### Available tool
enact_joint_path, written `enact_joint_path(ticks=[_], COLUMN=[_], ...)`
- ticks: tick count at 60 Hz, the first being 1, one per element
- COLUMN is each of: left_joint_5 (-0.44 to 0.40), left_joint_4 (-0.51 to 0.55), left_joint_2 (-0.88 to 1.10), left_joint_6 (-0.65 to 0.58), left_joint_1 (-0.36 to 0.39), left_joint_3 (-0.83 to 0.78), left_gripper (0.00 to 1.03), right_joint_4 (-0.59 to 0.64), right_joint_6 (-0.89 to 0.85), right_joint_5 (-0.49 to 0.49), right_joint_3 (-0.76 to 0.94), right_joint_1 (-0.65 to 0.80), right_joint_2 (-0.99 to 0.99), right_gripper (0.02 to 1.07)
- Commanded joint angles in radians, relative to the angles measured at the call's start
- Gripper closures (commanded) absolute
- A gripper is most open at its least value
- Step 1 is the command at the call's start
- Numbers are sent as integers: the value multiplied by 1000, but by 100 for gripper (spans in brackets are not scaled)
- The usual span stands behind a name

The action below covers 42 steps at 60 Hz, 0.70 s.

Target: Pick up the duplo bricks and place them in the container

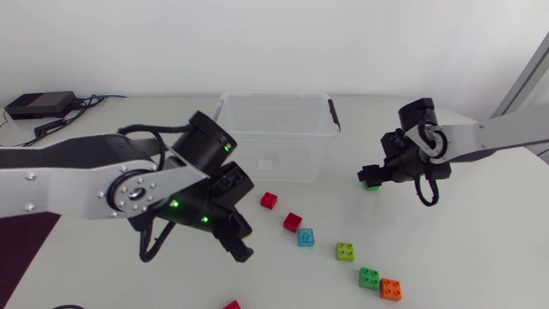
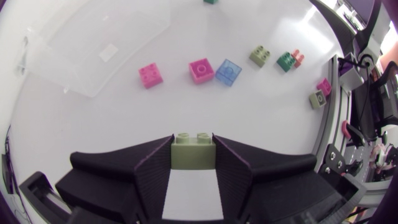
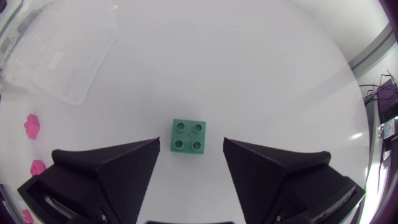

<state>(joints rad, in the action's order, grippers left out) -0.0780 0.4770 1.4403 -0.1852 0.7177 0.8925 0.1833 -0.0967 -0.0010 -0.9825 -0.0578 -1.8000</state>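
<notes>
The clear container point(image 1: 273, 95) stood on the tabletop point(image 1: 480, 249) (a white label point(image 1: 266, 161) on its floor). The left jaws gripped an olive brick point(image 2: 193, 155); the right jaws stood wide around a green brick point(image 3: 188, 137).

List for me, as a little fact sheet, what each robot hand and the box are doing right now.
Left gripper: shut on an olive brick, held above the table
Right gripper: open, with a green brick lying between its fingers, untouched
Container: clear plastic, no bricks seen inside
Loose bricks: at least seven more on the table in front of the container
</notes>
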Motion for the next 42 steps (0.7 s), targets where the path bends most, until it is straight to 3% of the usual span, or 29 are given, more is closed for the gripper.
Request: enact_joint_path(ticks=[1, 9, 18, 24, 30, 42], left_joint_5=[-6, -19, -77, -88, -88, -86], left_joint_4=[0, -83, -201, -324, -448, -572], left_joint_2=[-55, -129, -158, -156, -101, 74], left_joint_6=[-20, 0, 50, 95, 122, 142], left_joint_1=[-31, -90, -139, -164, -187, -236], left_joint_3=[51, 74, 86, 75, 82, 152], left_gripper=[78, 78, 78, 77, 77, 77], right_joint_4=[-4, -11, -25, -24, -22, 35], right_joint_6=[23, 25, 25, 23, 23, 25], right_joint_5=[12, 24, 27, 27, 25, 25], right_joint_3=[-36, -68, -79, -67, -28, 53], right_joint_1=[-8, -11, -11, -10, -11, -53], right_joint_2=[-56, -117, -147, -136, -73, 133], right_gripper=[37, 38, 66, 77, 81, 81])
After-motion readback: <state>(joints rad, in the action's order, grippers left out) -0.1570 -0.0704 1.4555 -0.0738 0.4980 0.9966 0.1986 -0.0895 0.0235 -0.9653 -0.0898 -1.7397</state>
